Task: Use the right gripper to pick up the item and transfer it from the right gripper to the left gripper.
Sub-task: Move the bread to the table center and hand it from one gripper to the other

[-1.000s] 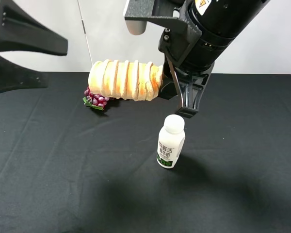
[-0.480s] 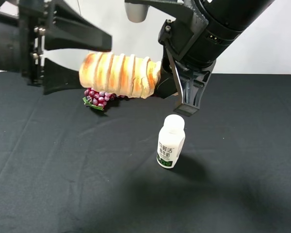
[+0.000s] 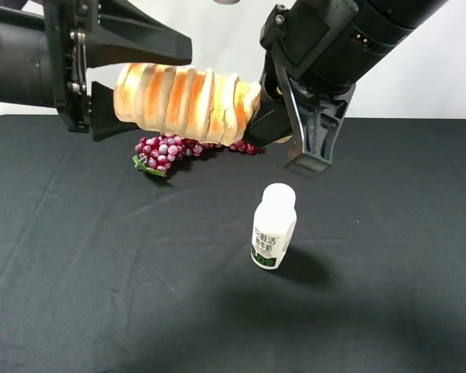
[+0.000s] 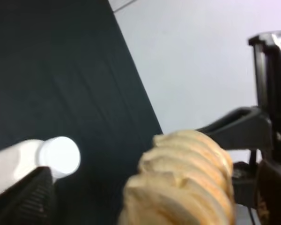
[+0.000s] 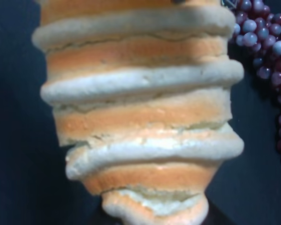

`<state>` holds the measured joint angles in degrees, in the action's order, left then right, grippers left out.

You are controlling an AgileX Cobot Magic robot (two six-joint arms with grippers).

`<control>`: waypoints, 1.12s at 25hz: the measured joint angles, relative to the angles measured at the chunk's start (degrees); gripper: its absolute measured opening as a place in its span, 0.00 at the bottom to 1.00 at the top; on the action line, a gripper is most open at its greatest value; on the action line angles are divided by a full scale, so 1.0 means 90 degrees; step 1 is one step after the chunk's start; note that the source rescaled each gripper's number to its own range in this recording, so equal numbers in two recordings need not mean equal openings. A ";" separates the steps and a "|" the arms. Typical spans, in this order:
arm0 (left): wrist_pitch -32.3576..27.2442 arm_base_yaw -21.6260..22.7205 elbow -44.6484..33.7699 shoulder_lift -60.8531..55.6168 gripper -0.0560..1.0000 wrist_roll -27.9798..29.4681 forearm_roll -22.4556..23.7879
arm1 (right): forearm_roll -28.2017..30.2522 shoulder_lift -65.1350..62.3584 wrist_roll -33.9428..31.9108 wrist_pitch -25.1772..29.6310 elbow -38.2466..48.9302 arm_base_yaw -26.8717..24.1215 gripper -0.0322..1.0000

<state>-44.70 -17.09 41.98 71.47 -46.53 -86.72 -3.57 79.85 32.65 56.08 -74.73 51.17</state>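
HANDOVER IN MID-AIR: The bread roll hangs lengthwise above the black tabletop, well clear of the grape bunch behind it and the white milk bottle standing nearer the camera. The right hand, reaching down at a slant from the upper right, is clamped on the roll's right end; its wrist camera sees little besides the ridged crust.

A second ago the left hand waited at the left edge with empty air between it and the bread. It has since slid in level from the left, and the roll's free end now lies deep between its two fingers, one above the crust and one below and behind it. The roll has also risen slightly, uncovering more of the grapes.

The left fingers are spread wide astride the roll. Whether they have pressed onto it yet cannot be told from these views.

By the look of it, the pick-up is done and the transfer sits at its hinge. The left hand must take a firm hold before the right lets go, or the roll drops toward the bottle.
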 joint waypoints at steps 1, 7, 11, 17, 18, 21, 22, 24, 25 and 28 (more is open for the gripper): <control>-0.0061 -0.0007 0.0000 0.0000 0.79 -0.0002 -0.0011 | 0.0000 0.0000 0.0000 0.0000 0.0000 0.0000 0.03; -0.0188 -0.0016 0.0000 0.0000 0.68 -0.0002 -0.0025 | -0.0003 0.0000 0.0000 0.0000 0.0000 0.0000 0.03; -0.0210 -0.0016 0.0000 0.0000 0.33 -0.0002 -0.0025 | -0.0049 0.0000 0.0000 0.0000 0.0000 0.0000 0.03; -0.0204 -0.0016 0.0000 0.0000 0.15 -0.0002 0.0102 | -0.0049 0.0000 0.0000 0.0006 0.0000 0.0000 0.03; -0.0204 -0.0016 0.0000 0.0000 0.15 -0.0002 0.0115 | -0.0049 0.0000 0.0000 0.0006 0.0000 0.0000 0.03; -0.0204 -0.0016 0.0000 0.0000 0.13 -0.0002 0.0123 | -0.0049 0.0000 0.0000 0.0006 0.0000 0.0000 0.03; -0.0204 -0.0016 0.0000 0.0000 0.13 -0.0002 0.0123 | -0.0049 0.0000 -0.0020 0.0006 0.0000 0.0000 0.07; -0.0212 -0.0016 0.0000 0.0000 0.12 -0.0002 0.0166 | -0.0049 0.0000 -0.0149 0.0006 0.0000 0.0000 0.46; -0.0254 -0.0016 0.0000 0.0000 0.12 -0.0002 0.0213 | -0.0034 0.0000 -0.0248 0.0000 0.0000 0.0000 0.65; -0.0267 -0.0016 0.0000 0.0000 0.11 -0.0002 0.0244 | -0.0049 0.0000 -0.0411 -0.0006 0.0000 0.0000 0.93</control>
<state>-47.11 -17.23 41.98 71.47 -46.55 -84.53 -4.01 79.85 28.95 56.02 -74.73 51.17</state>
